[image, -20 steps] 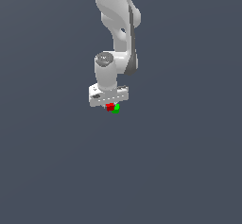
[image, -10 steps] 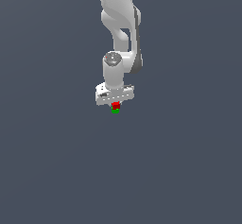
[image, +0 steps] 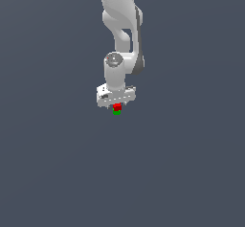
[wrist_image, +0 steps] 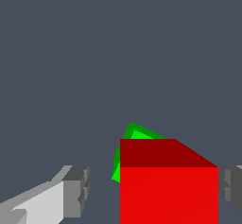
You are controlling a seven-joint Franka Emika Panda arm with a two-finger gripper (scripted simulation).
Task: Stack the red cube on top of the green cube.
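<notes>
The white two-fingered gripper [image: 116,106] stands apart from the small plain red cube [wrist_image: 168,185], seemingly released on the small plain green cube [wrist_image: 131,138]; retreat straight upward without nudging.

A plain, dark grey-blue table [image: 57,164] fills both views, flat and even in colour, with no markings or edge showing anywhere on it.
</notes>
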